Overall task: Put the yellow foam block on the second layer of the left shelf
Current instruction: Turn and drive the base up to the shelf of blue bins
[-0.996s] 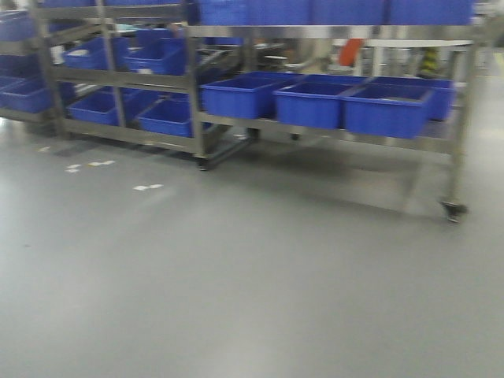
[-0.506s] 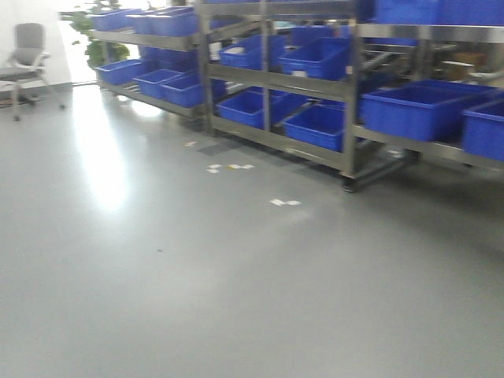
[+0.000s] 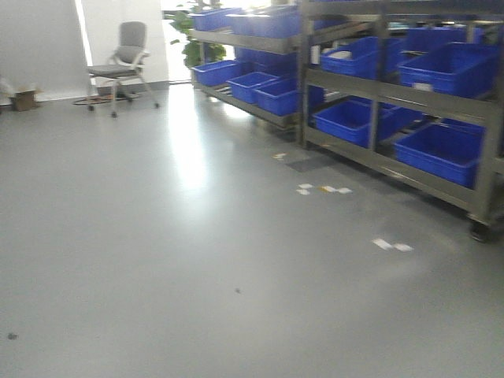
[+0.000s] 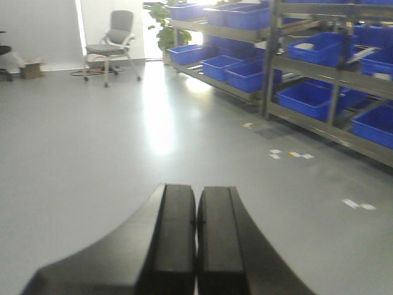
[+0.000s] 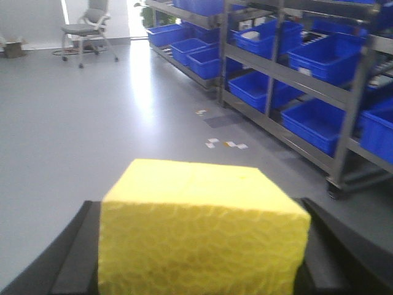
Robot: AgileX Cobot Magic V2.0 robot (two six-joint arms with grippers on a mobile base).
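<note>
The yellow foam block [image 5: 202,227] fills the bottom of the right wrist view, and my right gripper [image 5: 201,249] is shut on it, one black finger [image 5: 73,252] on each side. In the left wrist view my left gripper [image 4: 196,212] is shut, pads touching, with nothing between them. Metal shelf racks [image 3: 378,90] holding blue bins [image 3: 445,150] run along the right, with a farther rack [image 3: 244,43] to their left. Both also show in the wrist views [image 4: 270,67] [image 5: 276,70]. I cannot tell which rack is the left shelf. Neither gripper shows in the front view.
Grey floor spreads ahead with white tape marks [image 3: 323,190] [image 3: 391,245]. An office chair [image 3: 122,67] and a cardboard box [image 3: 25,98] stand by the far wall. A plant [image 3: 189,39] is behind the far rack. The near rack's caster [image 3: 479,232] sits at right.
The front view has swung left: the racks slid from the middle to the right edge, and the chair and the far wall came into view.
</note>
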